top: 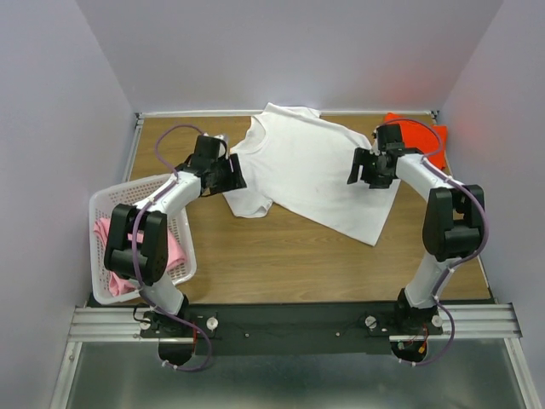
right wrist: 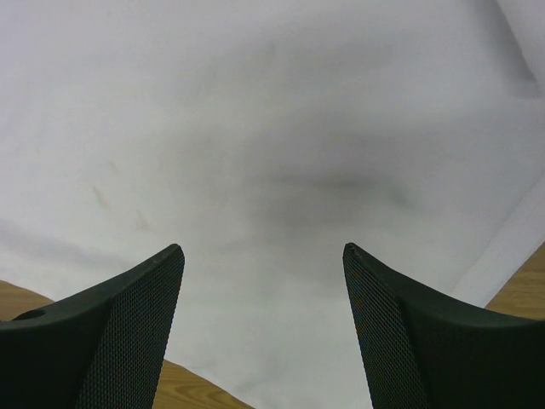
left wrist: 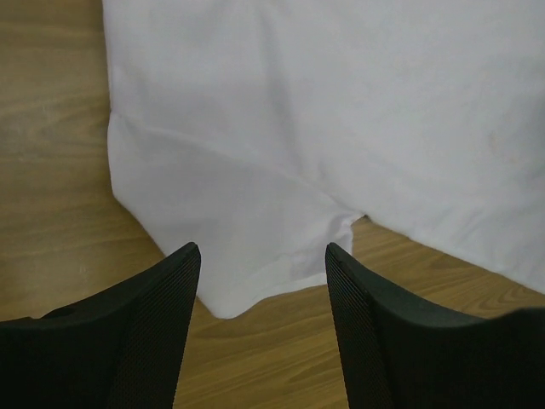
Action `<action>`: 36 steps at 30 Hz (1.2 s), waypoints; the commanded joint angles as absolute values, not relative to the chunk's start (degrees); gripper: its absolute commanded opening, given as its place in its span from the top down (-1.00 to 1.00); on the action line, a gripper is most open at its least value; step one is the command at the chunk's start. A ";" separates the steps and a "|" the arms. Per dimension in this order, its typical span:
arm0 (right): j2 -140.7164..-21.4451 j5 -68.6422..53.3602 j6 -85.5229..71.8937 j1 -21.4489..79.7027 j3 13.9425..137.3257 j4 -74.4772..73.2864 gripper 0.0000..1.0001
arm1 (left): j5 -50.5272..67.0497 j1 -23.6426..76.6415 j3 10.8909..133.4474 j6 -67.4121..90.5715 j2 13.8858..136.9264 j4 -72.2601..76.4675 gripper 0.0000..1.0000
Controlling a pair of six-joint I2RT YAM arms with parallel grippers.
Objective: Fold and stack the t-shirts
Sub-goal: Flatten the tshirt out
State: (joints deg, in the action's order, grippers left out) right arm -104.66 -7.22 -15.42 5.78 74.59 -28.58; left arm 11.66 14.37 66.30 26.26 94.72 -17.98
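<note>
A white t-shirt [top: 311, 166] lies spread flat on the wooden table [top: 281, 256], collar toward the left. My left gripper [top: 237, 176] is open over the shirt's left sleeve [left wrist: 247, 247], with nothing between its fingers. My right gripper [top: 358, 167] hovers open above the shirt's right side [right wrist: 272, 170], also empty. An orange-red t-shirt [top: 426, 136] lies folded at the back right corner, partly behind the right arm. A pink t-shirt [top: 170, 251] sits in the basket on the left, partly hidden by the left arm.
A white lattice basket [top: 106, 204] stands at the table's left edge beside the left arm. Grey walls close in the table at the back and on both sides. Bare wood [left wrist: 51, 170] shows left of the sleeve.
</note>
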 commanded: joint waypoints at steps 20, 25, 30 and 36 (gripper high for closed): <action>-107.93 -8.88 -15.38 10.19 74.88 -29.27 -0.64 | 8.61 12.30 61.87 28.04 101.86 -14.16 -0.38; -107.93 -8.17 -15.38 10.11 74.62 -29.27 -0.64 | 11.16 12.30 62.84 27.95 104.06 -12.83 -0.35; -108.63 -6.86 -15.91 10.11 74.09 -29.35 -0.64 | 11.86 12.22 62.93 27.60 103.89 -13.62 0.82; -110.12 -4.57 -17.22 10.20 73.48 -29.53 -0.64 | 9.94 11.34 63.54 26.90 101.08 -18.80 0.95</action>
